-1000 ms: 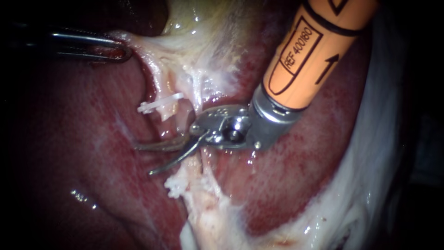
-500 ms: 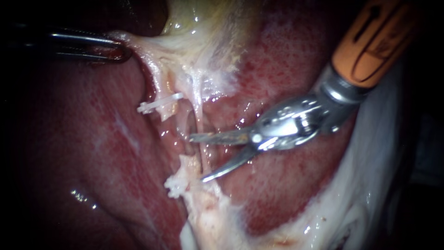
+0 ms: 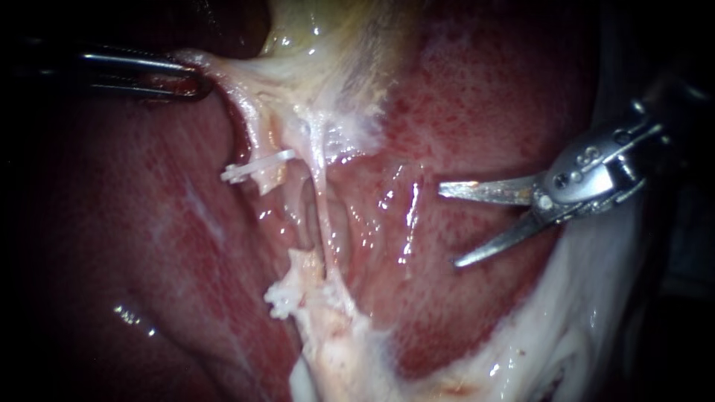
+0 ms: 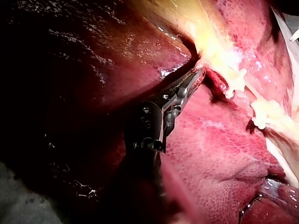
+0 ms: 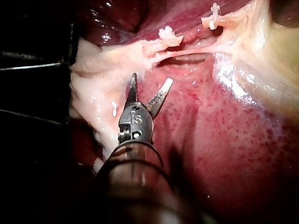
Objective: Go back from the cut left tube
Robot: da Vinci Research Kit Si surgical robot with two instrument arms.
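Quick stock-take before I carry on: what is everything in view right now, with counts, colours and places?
liver: one, red, all across the background
pale tissue: one sheet, whitish-yellow, upper middle, stretched toward the left
uncut tube: one, pale, thin, from the pale tissue down to the lower stump
upper stump: one, pale, left of the uncut tube
lower stump: one, pale, below it, apart
upper clip: one, white, on the upper stump
lower clips: white cluster, count unclear, on the lower stump
white tissue: one band, along the liver's right side
left instrument: one, dark, jaws shut on the pale tissue
right instrument: one, silver, blades open, clear of both tubes
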